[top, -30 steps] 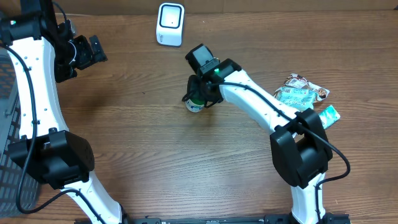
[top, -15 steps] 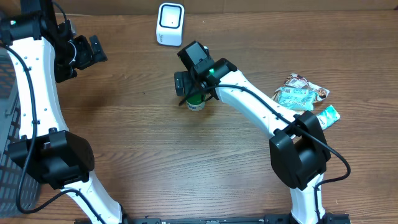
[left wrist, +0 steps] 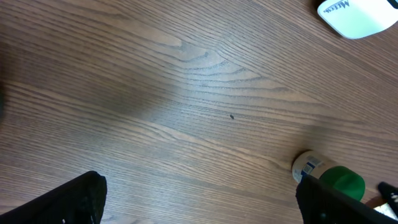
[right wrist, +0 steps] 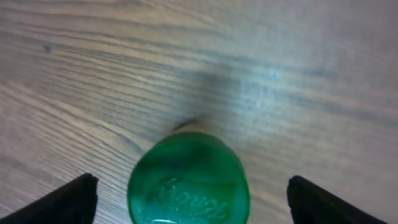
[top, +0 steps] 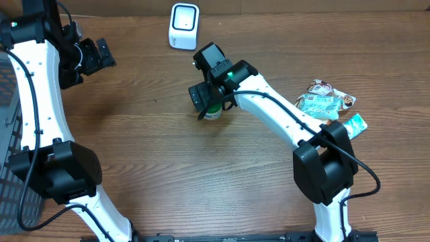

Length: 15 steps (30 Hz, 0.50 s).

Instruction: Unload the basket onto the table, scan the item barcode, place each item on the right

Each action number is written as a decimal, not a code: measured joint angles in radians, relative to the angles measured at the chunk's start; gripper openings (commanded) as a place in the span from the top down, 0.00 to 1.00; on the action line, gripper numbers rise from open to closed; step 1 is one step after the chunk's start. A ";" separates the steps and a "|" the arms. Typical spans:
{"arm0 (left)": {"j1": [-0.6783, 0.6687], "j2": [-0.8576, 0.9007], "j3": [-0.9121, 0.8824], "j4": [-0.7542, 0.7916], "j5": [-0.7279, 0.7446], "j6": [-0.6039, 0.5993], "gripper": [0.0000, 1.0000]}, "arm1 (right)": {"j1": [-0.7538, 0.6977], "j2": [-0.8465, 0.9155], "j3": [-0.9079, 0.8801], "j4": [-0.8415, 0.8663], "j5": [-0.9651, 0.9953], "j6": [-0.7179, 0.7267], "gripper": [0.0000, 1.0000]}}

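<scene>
Swung a little left since a second ago, the right gripper [top: 203,99] now hangs over the green-capped bottle [top: 213,113], its fingers [right wrist: 62,199] spread wide and clear of the cap on both sides. The bottle stands upright on the wooden table [top: 154,168] at mid-scene, bare wood open to its left and near sides. The white scanner [top: 183,25] sits well apart at the far edge. Snack packets [top: 326,101] lie on the right. At far left the left gripper [top: 97,57] hovers with fingers open, holding nothing, well away from the bottle.
</scene>
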State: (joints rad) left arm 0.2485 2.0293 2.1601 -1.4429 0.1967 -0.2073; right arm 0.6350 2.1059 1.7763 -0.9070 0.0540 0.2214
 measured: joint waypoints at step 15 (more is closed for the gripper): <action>0.000 0.000 0.000 0.000 0.000 0.000 0.00 | 0.000 0.055 -0.003 -0.009 -0.006 0.432 0.20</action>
State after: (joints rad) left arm 0.2485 2.0293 2.1601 -1.4429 0.1967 -0.2073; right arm 0.6350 2.1612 1.7733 -0.9161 0.0483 0.6533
